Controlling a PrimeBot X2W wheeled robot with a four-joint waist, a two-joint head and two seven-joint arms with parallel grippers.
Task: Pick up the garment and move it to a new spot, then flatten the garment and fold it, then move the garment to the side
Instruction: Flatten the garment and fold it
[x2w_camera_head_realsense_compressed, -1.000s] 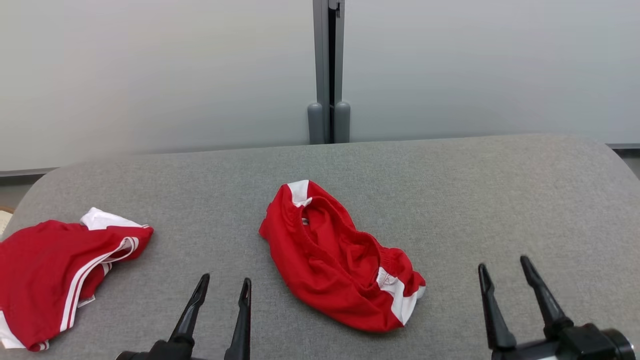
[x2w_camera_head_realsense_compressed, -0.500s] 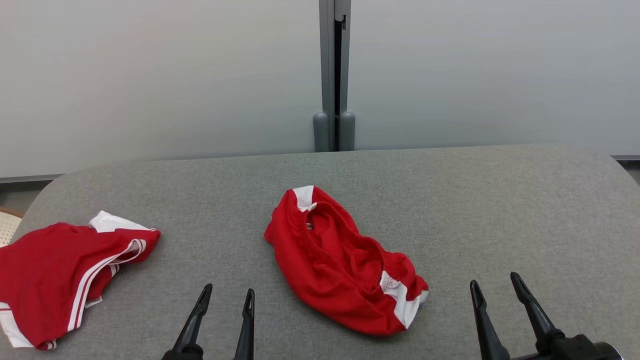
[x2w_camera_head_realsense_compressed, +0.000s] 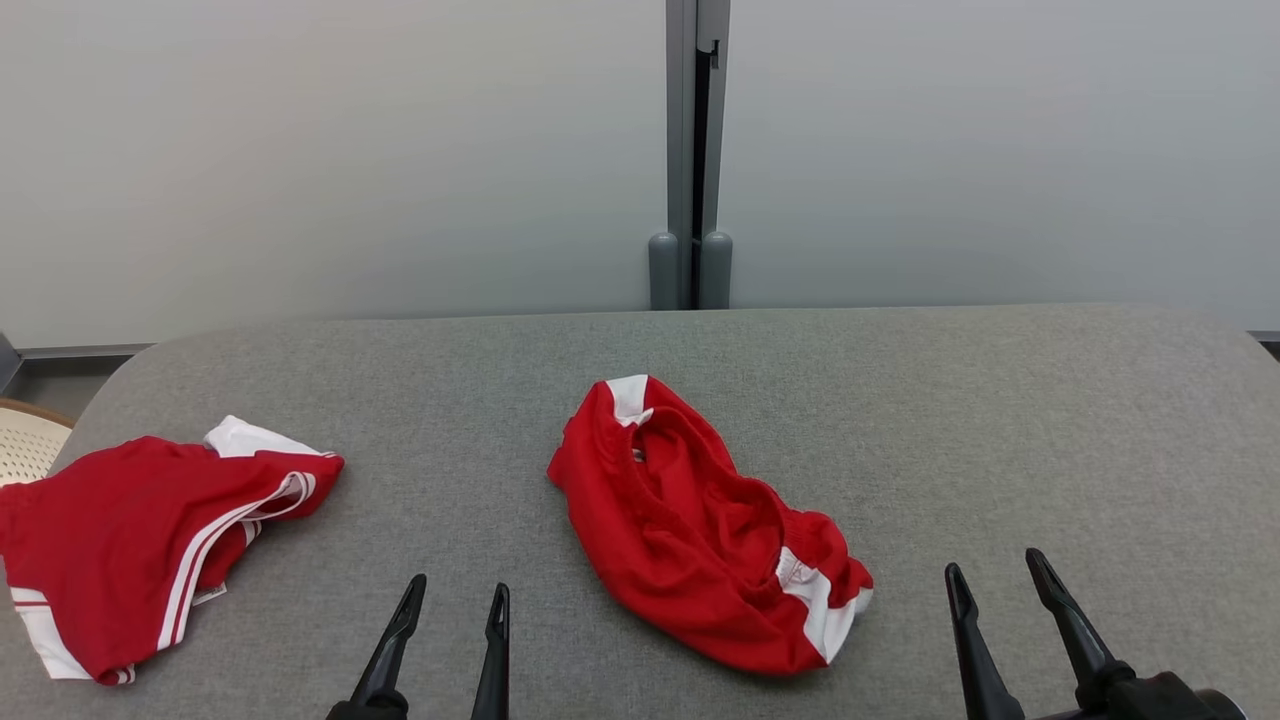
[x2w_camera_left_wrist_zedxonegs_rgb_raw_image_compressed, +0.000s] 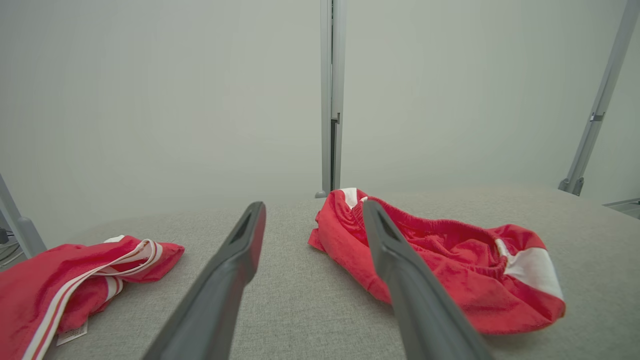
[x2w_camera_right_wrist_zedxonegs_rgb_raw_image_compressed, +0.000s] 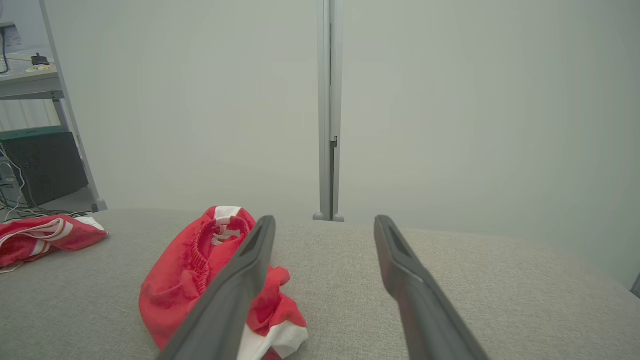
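Note:
A crumpled red garment (x2w_camera_head_realsense_compressed: 700, 530) with white side patches and a bunched elastic waistband lies in the middle of the grey padded table (x2w_camera_head_realsense_compressed: 1000, 420). The left wrist view has this garment (x2w_camera_left_wrist_zedxonegs_rgb_raw_image_compressed: 450, 270) just right of the fingers, and in the right wrist view the garment (x2w_camera_right_wrist_zedxonegs_rgb_raw_image_compressed: 195, 275) is to the left. My left gripper (x2w_camera_head_realsense_compressed: 458, 594) hovers open near the front edge, to the garment's left. My right gripper (x2w_camera_head_realsense_compressed: 995, 566) stands open at the lower right, well clear of the cloth. Both hold nothing.
A second red garment (x2w_camera_head_realsense_compressed: 140, 545) with white stripes lies at the table's left end. A pale woven basket (x2w_camera_head_realsense_compressed: 25, 440) peeks past the left edge. Pale partition panels with a grey post (x2w_camera_head_realsense_compressed: 692, 150) rise behind the table. The table's right half is bare.
The head camera has shifted, so the whole scene sits lower and further right in the picture. Both grippers appear lower in the picture and stay open. The garments lie as before.

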